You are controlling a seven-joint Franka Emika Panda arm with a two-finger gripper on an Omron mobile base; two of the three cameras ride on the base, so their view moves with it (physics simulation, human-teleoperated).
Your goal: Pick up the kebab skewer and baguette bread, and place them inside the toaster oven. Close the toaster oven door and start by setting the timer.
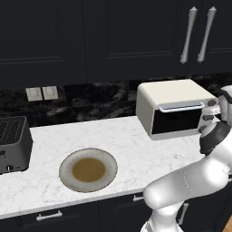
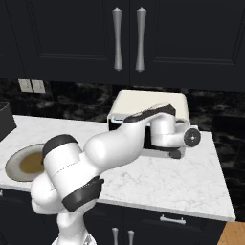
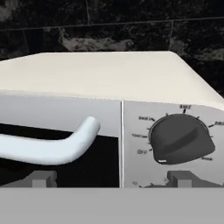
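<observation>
Hand view: spread gripper faces the closed toaster oven door, a dark knob at 3 o'clock; left base view adds 1 empty plate at the toaster oven's 8 o'clock.

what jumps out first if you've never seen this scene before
The white arm's gripper sits open right at the front of the cream toaster oven at the counter's right end, beside its silver door handle and dark knob. Left of it on the marble counter lies a plate.
</observation>
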